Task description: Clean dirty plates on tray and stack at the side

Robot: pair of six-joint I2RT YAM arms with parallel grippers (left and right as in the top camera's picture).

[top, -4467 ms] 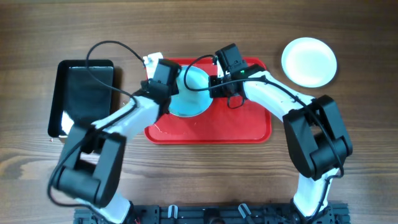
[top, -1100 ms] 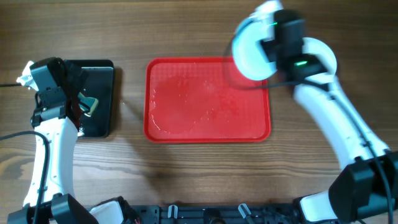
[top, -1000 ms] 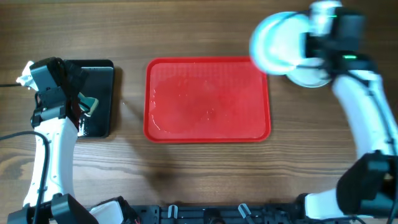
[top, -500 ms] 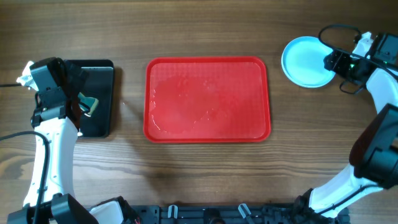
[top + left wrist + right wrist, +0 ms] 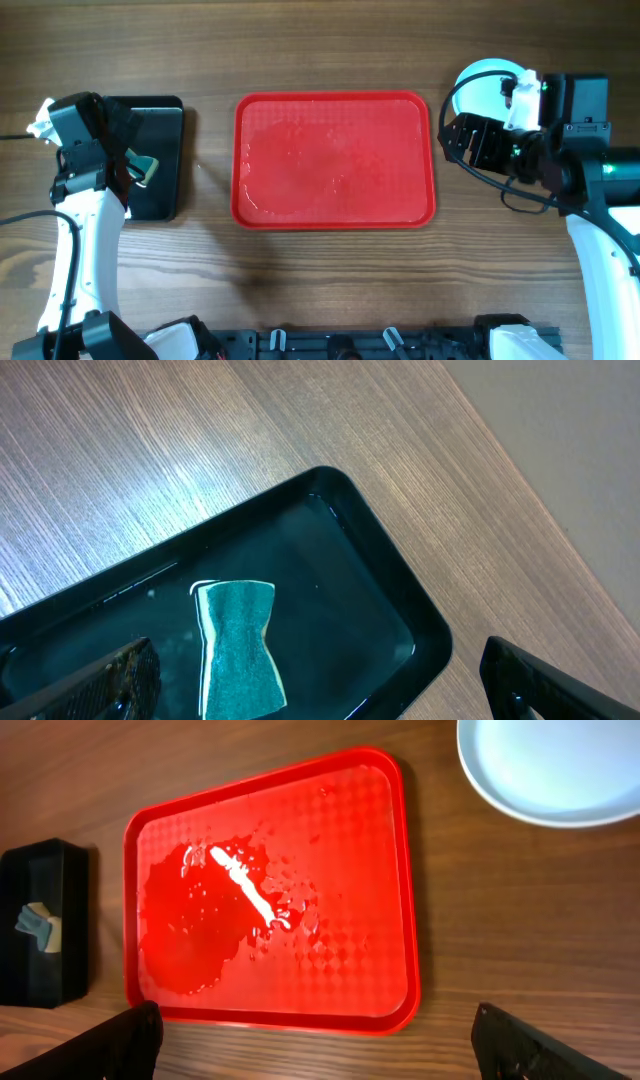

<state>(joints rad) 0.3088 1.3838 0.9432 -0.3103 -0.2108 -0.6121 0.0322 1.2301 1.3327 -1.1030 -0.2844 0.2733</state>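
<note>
The plates [image 5: 482, 86] sit on the surface at about 2 o'clock from the red tray [image 5: 335, 205], just clear of its corner. From overhead my right arm [image 5: 590, 170] covers their lower right part. In the right wrist view the top plate [image 5: 556, 768] is cut off by the frame's upper edge. I see one pale face and cannot count what lies under it.

The tray lies mid-surface. A wet film [image 5: 200, 935] is pooled in the half toward 9 o'clock, with a white streak of glare across it.

The right jaws hang at 3 o'clock of the tray, beside its rim. I see only two dark fingertips [image 5: 122, 1038] in the bottom corners of the wrist view. They are spread wide with nothing between them.

At 9 o'clock, apart from the red tray, is a glossy black tray [image 5: 160, 110]. My left arm [image 5: 85, 200] hides its outer side. The left jaws stand wide apart above it, empty, with the fingertips [image 5: 125, 672] barely in frame. A teal sponge [image 5: 238, 650] lies inside, pinched at its middle.
</note>
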